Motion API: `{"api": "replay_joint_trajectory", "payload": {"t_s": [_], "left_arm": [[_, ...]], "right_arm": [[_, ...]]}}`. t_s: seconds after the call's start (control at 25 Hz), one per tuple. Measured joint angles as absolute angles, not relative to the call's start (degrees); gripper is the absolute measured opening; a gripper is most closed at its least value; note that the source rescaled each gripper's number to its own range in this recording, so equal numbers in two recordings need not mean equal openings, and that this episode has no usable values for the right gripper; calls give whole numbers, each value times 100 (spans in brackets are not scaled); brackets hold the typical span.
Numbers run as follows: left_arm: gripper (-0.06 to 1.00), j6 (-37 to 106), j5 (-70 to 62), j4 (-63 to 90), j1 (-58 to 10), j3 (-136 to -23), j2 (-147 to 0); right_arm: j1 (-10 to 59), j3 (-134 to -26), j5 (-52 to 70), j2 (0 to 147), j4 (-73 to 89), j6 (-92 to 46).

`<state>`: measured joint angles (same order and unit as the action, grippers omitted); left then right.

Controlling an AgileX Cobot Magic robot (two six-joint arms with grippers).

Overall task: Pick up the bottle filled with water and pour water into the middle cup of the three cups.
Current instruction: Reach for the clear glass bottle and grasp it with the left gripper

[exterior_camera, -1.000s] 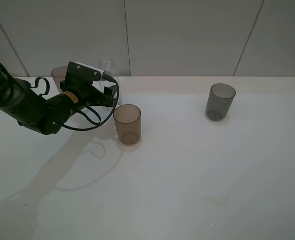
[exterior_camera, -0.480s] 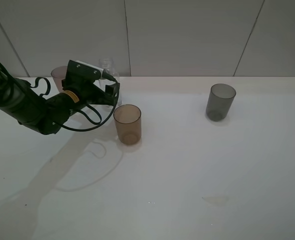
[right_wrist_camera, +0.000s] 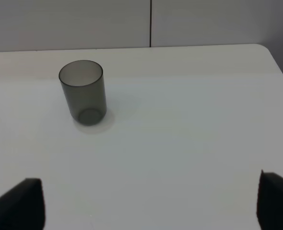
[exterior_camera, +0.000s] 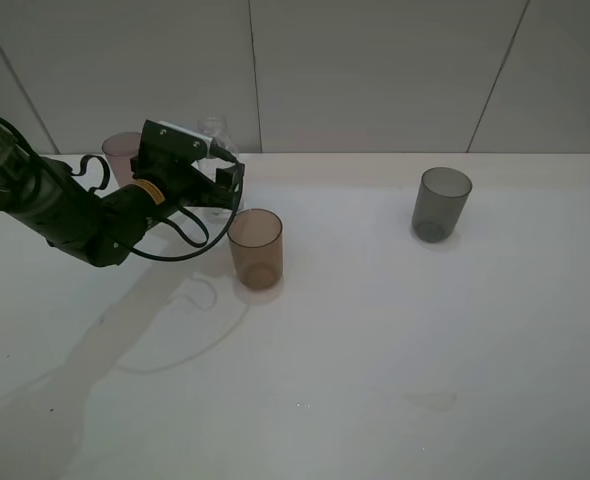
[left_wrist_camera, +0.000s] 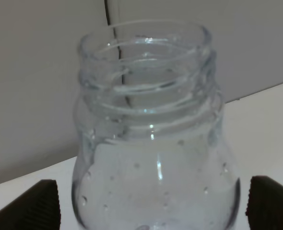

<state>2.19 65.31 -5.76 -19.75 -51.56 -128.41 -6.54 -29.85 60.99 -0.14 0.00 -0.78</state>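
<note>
My L gripper [left_wrist_camera: 158, 203] is spread each side of the bottle [left_wrist_camera: 151, 143], no contact yet, so I can close on its body. Bottle upright, back-left of table [exterior_camera: 375, 330], near middle cup [exterior_camera: 255, 248].

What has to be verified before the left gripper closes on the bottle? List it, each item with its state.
1. Left gripper open, with a finger on each side of the bottle: ok.
2. Bottle upright, neck uncapped: ok.
3. Fingers touching the bottle: not ok, slim gaps show on both sides.
4. Water level in the bottle: cannot tell; only droplets on its wall show.
5. Middle cup upright, mouth unobstructed: ok.
6. Right gripper out of the pour path: ok, it is open and faces the grey cup.
</note>
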Motion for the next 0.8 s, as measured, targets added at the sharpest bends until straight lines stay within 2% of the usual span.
{"api": "replay_joint_trajectory", "payload": {"t_s": [0.8], "left_arm": [[99,239,6512,-732,-1912,-5676,-13209]], "right_arm": [[-654,-2985,6099,-14,0,-78]]}}
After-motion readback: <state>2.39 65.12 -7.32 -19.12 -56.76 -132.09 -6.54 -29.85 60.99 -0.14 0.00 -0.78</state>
